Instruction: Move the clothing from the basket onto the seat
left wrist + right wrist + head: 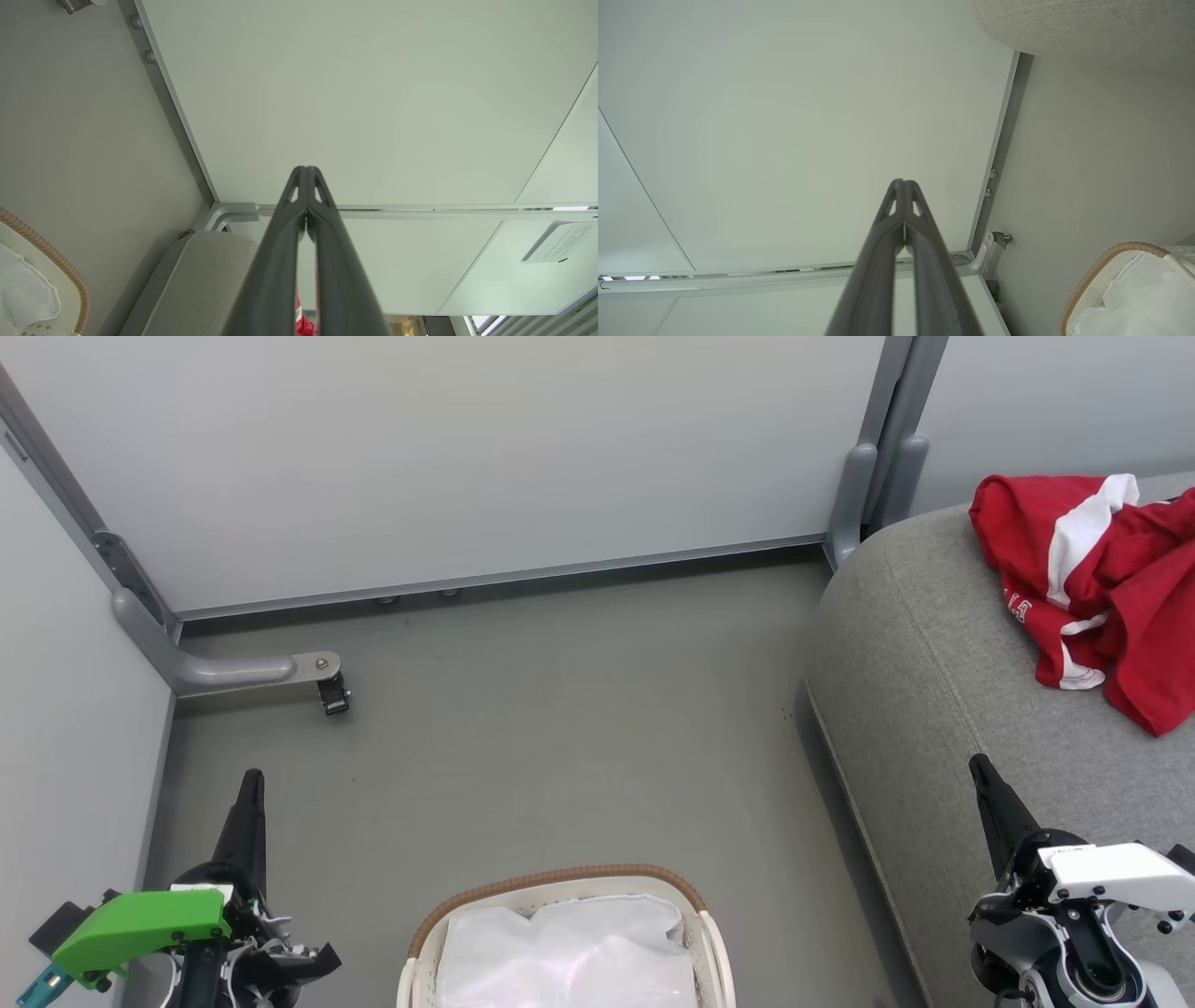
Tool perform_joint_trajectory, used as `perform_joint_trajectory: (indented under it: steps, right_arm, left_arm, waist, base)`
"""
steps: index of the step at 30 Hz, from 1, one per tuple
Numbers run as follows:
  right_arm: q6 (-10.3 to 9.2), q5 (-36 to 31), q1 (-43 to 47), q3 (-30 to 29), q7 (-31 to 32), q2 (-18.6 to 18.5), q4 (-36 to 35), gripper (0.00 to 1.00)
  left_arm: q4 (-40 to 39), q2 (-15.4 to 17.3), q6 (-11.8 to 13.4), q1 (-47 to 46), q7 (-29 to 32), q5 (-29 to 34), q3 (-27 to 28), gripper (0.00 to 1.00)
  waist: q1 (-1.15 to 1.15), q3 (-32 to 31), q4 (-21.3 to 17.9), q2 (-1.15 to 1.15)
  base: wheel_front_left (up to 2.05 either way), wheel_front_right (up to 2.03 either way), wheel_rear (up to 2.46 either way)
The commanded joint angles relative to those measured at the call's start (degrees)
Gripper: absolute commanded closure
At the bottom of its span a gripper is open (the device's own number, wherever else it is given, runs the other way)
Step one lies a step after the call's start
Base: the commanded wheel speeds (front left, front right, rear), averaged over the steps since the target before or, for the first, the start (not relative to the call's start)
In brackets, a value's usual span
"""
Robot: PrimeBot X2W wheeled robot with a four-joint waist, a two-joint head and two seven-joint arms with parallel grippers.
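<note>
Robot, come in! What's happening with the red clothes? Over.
Left gripper shut, empty. Right gripper shut, empty. Red clothes on sofa; basket holds white lining. Nothing in the way.

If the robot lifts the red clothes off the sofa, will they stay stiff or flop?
Probably flop: the red clothes lie crumpled in soft folds on the sofa. Likely light, since the fabric looks thin. Unlikely to roll.

Woven grey cloth seat (943, 709); soft red clothing (1120, 588); perforated plastic basket (560, 898)
</note>
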Motion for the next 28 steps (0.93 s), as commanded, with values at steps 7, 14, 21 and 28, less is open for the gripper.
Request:
perform_joint_trajectory:
  steps: [7, 14, 21, 28]
  right_arm:
    - [-0.03, 0.2, 0.7, -0.1, 0.2, -0.3, -0.2, 1.0]
    - [-0.03, 0.2, 0.7, -0.1, 0.2, -0.3, -0.2, 1.0]
    - [-0.02, 0.2, 0.7, -0.1, 0.2, -0.3, -0.2, 1.0]
    - [-0.02, 0.2, 0.7, -0.1, 0.2, -0.3, -0.2, 1.0]
  left_arm:
    - [-0.1, 0.4, 0.0, -0.6, 0.2, -0.2, 0.1, 1.0]
    - [-0.1, 0.4, 0.0, -0.6, 0.2, -0.2, 0.1, 1.0]
    - [-0.1, 0.4, 0.0, -0.6, 0.2, -0.2, 0.1, 1.0]
    - [-0.1, 0.4, 0.0, -0.6, 0.2, -0.2, 0.1, 1.0]
  waist:
    - [0.0, 0.0, 0.0, 0.0]
    - [0.0, 0.0, 0.0, 0.0]
    - [0.0, 0.0, 0.0, 0.0]
    - [0.0, 0.0, 0.0, 0.0]
  base:
    - [0.0, 0.0, 0.0]
    - [0.0, 0.0, 0.0]
    - [0.0, 0.0, 0.0]
    - [0.0, 0.0, 0.0]
